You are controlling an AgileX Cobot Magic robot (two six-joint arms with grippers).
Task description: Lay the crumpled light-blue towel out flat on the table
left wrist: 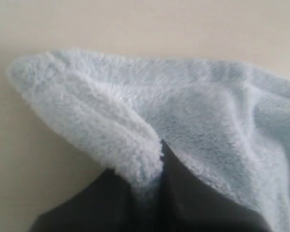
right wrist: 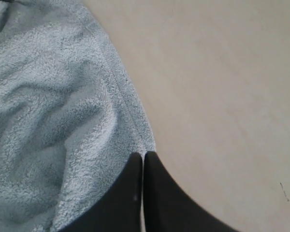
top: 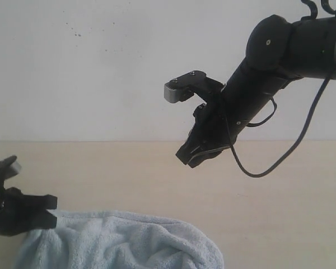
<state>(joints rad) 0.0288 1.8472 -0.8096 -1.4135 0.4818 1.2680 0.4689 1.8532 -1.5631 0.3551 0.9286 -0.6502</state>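
The crumpled light-blue towel lies bunched at the table's front, left of the middle. My left gripper sits at the towel's left end. In the left wrist view it is shut on a folded, hemmed edge of the towel. My right gripper hangs in the air well above the table, right of the middle. Its fingers meet with nothing between them. Below it lie the towel's hemmed edge and bare table. No white label shows.
A white wall rises behind the table's far edge. A black cable loops down from the right arm. Pale beige tabletop stretches behind and to the right of the towel.
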